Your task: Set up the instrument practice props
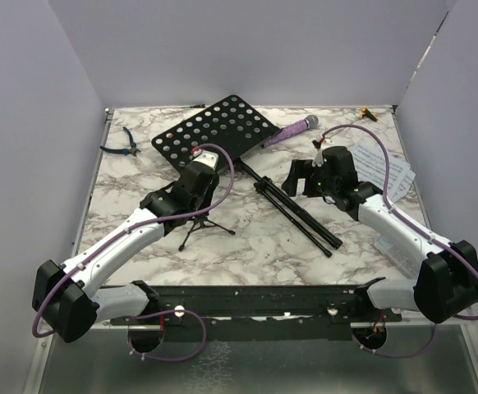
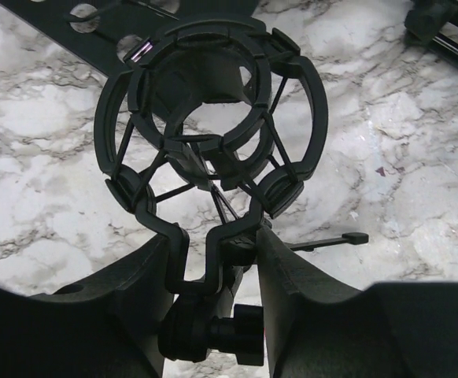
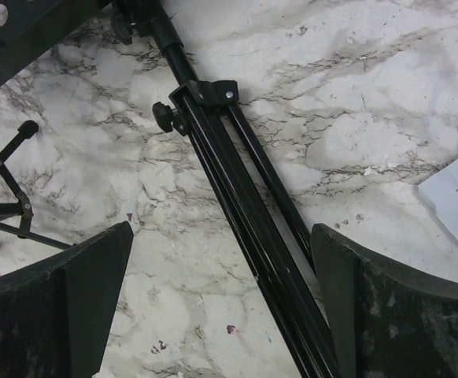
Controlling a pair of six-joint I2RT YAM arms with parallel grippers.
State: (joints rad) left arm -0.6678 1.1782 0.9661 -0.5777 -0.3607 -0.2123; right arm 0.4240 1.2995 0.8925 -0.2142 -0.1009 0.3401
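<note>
Trouble would most likely come from the hold on the mic stand [image 2: 201,157]. It stands upright on its thin tripod legs near the middle of the table [image 1: 247,246], just in front of the music stand [image 1: 214,135], which lies flat with its legs folded. The left gripper [image 2: 213,260] comes at it from above. Its fingers [image 2: 146,291] lie against both sides of the narrow bracket under the round cradle, so it looks pinched there, low and on a small part.

A hold that narrow may let the stand swivel or slip if it is lifted. The tripod is light, so any sideways push could tip it or drag a foot into the music stand's pole.

The right gripper [image 3: 221,232] hangs spread wide over that pole, touching nothing. If it closes where the folded legs bunch together, it could catch only one leg and twist the stand. Both arms work close together, so a wide swing risks a bump.

The microphone [image 1: 292,131] lies at the far edge beside the perforated desk. The sheet music [image 1: 387,168] rests at the right.
</note>
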